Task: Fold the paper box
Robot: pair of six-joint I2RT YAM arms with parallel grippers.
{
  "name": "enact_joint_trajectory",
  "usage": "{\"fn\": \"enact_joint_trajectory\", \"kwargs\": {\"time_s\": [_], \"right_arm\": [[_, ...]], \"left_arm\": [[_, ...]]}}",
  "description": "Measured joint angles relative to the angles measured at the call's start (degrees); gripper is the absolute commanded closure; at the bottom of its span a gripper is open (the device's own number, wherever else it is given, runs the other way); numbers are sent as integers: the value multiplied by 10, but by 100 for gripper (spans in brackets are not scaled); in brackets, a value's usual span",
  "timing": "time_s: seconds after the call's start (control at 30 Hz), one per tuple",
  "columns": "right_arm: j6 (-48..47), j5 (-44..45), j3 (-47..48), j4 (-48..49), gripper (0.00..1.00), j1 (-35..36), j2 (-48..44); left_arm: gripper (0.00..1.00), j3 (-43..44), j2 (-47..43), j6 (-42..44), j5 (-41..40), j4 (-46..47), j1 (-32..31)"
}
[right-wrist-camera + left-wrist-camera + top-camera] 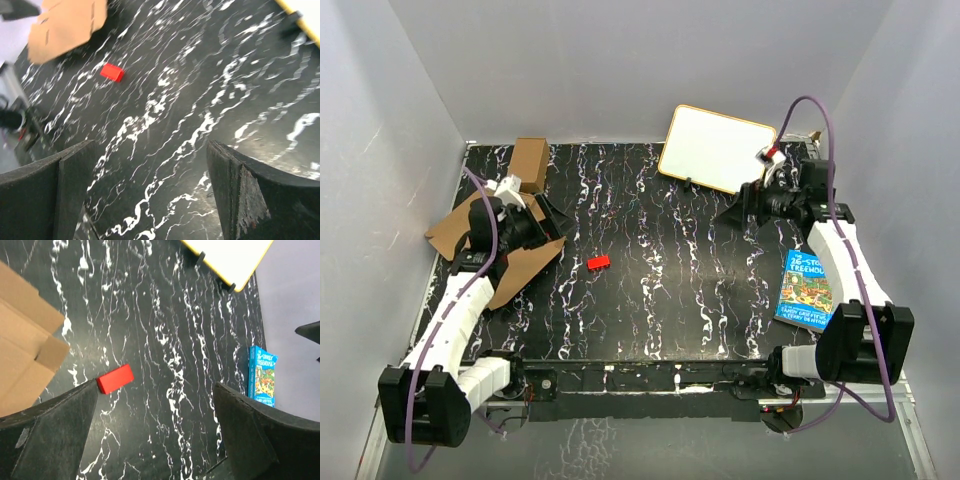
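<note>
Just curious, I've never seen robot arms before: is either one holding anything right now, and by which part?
Nothing is held. The left gripper and the right gripper both stand open and empty; the paper box lies ungripped.

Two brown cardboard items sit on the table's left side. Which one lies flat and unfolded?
The nearer one, the paper box: a flat die-cut sheet with flaps and slits. The small carton behind it stands up as a formed box.
</note>
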Motion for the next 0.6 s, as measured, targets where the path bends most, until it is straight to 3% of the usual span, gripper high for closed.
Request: {"fn": "enact_joint_trajectory", "kwargs": {"time_s": [0.2,0.33,0.43,0.6], "right_arm": [[-53,-104,-76,11,1,17,40],[-75,-145,-91,12,1,19,68],[-89,-170,-101,21,2,19,76],[-100,-189,-113,38,2,19,76]], "left_arm": [[3,-14,24,25,-16,-33,-5],[5,23,53,85,-88,-92,-11],[5,60,86,139,-195,-136,-45],[8,114,178,219,-384,-189,-155]]}}
